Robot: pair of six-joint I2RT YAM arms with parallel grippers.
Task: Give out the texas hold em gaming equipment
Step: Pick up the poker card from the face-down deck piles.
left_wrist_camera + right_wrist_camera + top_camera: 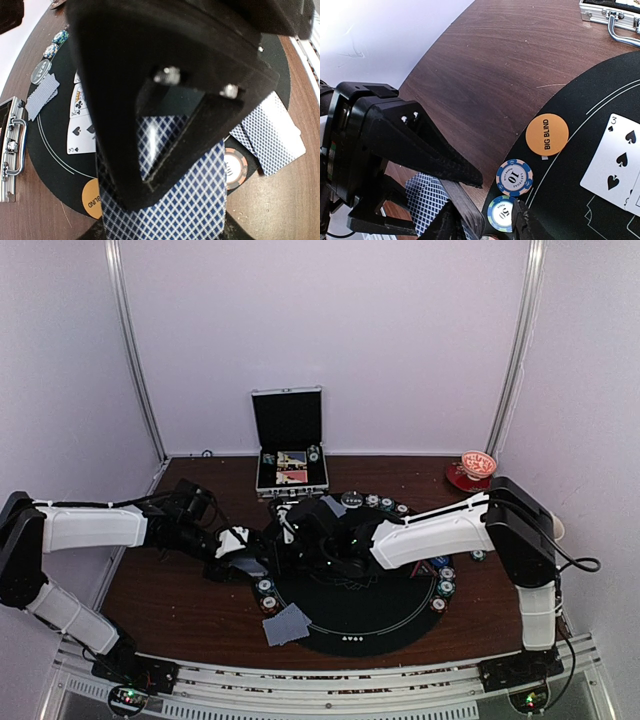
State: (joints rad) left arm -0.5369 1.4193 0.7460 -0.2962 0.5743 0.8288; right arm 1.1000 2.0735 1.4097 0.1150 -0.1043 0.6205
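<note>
Blue-backed card deck [170, 200], held at black mat's [360, 625] left edge.
Left jaws clenched on deck; right jaws half-parted beside deck's corner, grasp not discernible; orange BIG BLIND disc [547, 134], 3 of spades [620, 160] on mat, 2 chips [514, 177] at its rim.

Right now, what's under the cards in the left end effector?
An orange button and a striped chip poke out either side, on the black mat; anything directly beneath the cards is covered.
</note>
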